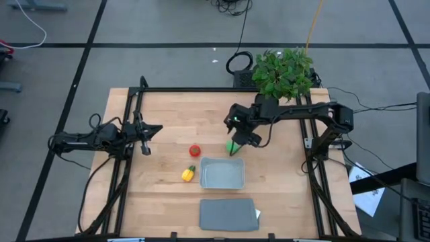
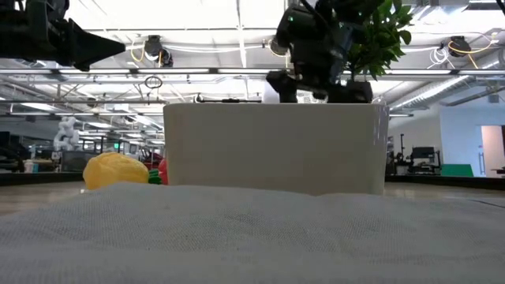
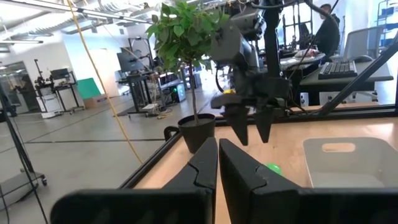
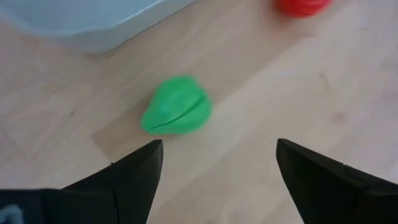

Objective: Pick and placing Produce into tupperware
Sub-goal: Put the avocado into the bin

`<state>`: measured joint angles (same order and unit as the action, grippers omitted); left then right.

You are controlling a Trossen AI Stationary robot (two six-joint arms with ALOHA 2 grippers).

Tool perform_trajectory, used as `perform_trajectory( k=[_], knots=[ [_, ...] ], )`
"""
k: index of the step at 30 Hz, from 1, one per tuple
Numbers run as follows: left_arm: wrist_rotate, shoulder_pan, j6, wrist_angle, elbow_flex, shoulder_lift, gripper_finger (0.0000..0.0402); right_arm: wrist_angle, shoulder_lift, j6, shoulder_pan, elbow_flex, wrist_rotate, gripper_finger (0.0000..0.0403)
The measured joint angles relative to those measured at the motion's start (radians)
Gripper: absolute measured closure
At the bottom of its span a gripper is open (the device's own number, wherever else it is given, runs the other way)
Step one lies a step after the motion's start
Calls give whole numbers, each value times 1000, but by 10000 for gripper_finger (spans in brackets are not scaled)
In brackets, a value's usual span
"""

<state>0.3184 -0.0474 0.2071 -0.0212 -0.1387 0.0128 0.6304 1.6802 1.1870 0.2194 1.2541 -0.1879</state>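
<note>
Green produce piece (image 4: 176, 106), rounded with a crease, lies on wood.

Green piece (image 4: 176, 106), red piece (image 1: 195, 150) and yellow piece (image 1: 188, 174) lie on wood beside the empty blue-grey tupperware (image 1: 222, 173).

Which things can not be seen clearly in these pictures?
- Low view: the tupperware wall hides its inside and the green piece.
- Low view: the tupperware wall covers most of the red piece.
- Right wrist view: the picture edge cuts the red piece.
</note>
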Motion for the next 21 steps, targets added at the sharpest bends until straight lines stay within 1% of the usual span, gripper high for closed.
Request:
perform_trajectory(
  k=[4, 10, 17, 21],
  knots=[
    [5, 0, 7, -3, 0, 0, 380, -63, 2, 41, -6, -58, 0, 96],
    [6, 0, 24, -5, 0, 0, 380, -144, 1, 15, -6, -91, 0, 93],
    [6, 0, 26, -5, 0, 0, 380, -149, 0, -27, -6, -91, -27, 75],
    [6, 0, 26, -5, 0, 0, 380, -148, 0, -25, -6, -91, -29, 69]
  ],
)
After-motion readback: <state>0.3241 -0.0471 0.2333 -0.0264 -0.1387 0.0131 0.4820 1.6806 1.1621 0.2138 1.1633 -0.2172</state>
